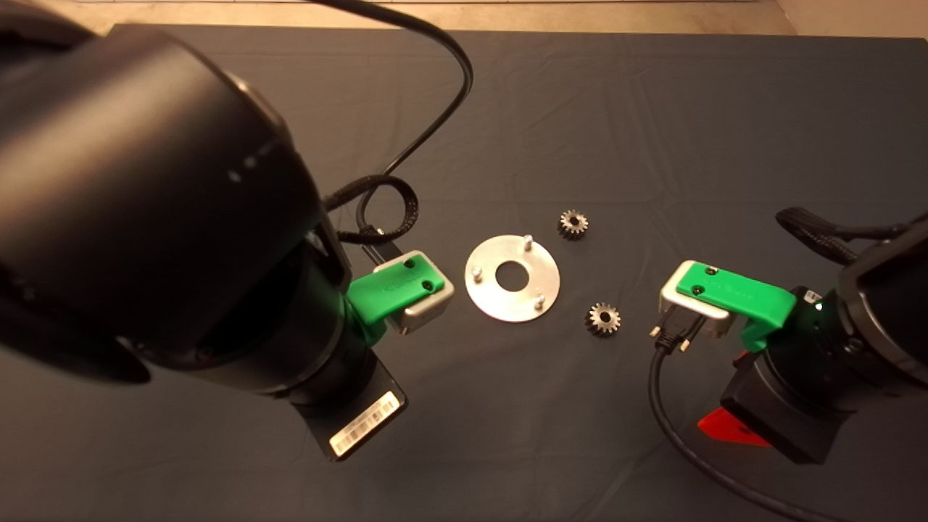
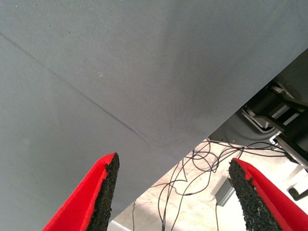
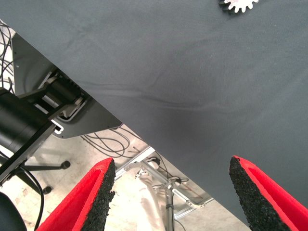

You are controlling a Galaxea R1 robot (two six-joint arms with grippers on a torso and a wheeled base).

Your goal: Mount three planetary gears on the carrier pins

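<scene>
Status: task not started, as far as I could judge. The carrier disc [image 1: 512, 278] lay flat on the tabletop [image 1: 652, 109], roughly centred between my two arms. All three carrier pins [image 1: 528, 241] stood bare, w/ no gear seated on any of them: one pin toward the far rim, one [image 1: 476, 273] on the rim nearest my left arm, one [image 1: 539, 301] toward the near rim.

Only two planetary gears were visible. The first gear [image 1: 573, 224] lay on the tabletop just beyond the disc, near the far pin but not touching the disc. The second gear [image 1: 603, 319] lay nearer my right arm, beside the disc's near edge, also apart from it. A toothed edge at the border of the right wrist view [image 3: 238, 5] was prob. this second gear. A third gear did not show in any view; I could not tell where it was.

Left tool [image 2: 173, 197]: fingers about half open, nothing between the pads, over bare tabletop near its front edge, w/ floor cables beyond. In the head view it sat just beside the disc on my left.

Right tool [image 3: 171, 197]: fingers likewise about half open, holding nothing, positioned on my right, near the second gear.

Remaining: all three installs. My est.: pick second gear w/ right tool first, since closest.
</scene>
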